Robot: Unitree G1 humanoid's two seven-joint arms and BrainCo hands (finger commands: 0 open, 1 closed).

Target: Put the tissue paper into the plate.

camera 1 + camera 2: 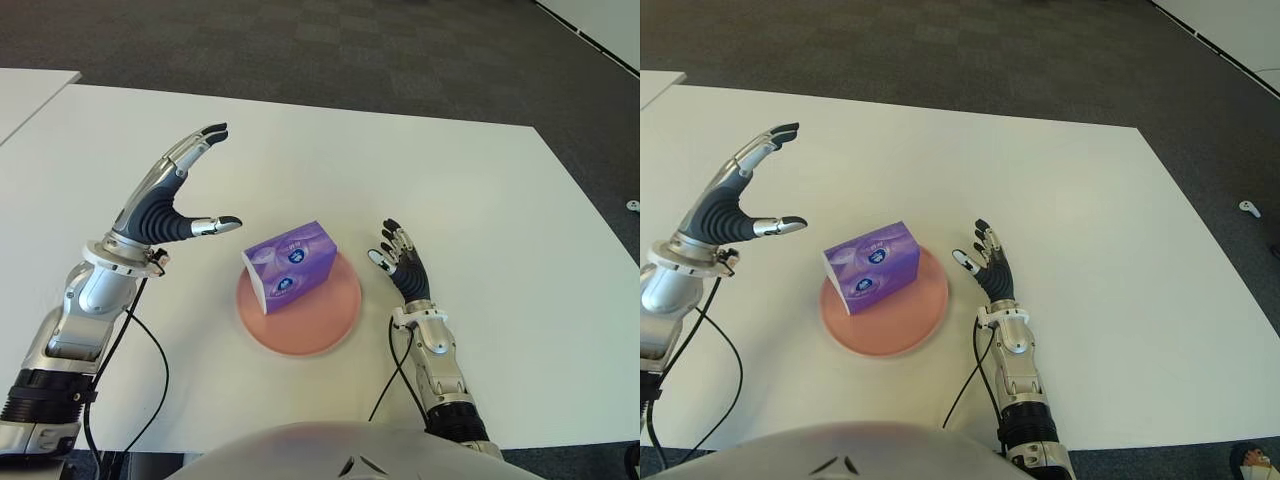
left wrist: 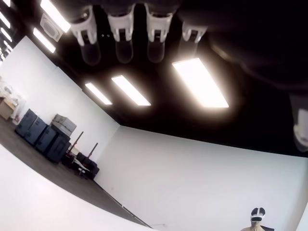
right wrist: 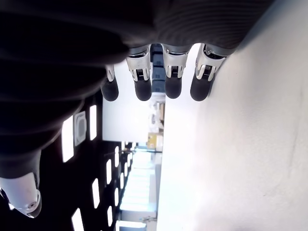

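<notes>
On the white table point(image 1: 450, 180), the pink plate point(image 1: 330, 335) carried the purple tissue paper point(image 1: 291, 264) toward its ten o'clock rim, so delivery looked complete. My left hand point(image 1: 170, 205) hung spread and empty at the plate's ten o'clock, my right hand point(image 1: 400, 262) lay open-fingered at three o'clock, clear of the pack.

White table point(image 1: 420, 170) stood on dark grey carpet point(image 1: 330, 45); white walls point(image 2: 192, 178), lit ceiling light panels point(image 2: 199, 83), dark cases point(image 2: 45, 137) along wall.

Glossy tissue pack point(image 1: 291, 264), matt plate point(image 1: 318, 333)
</notes>
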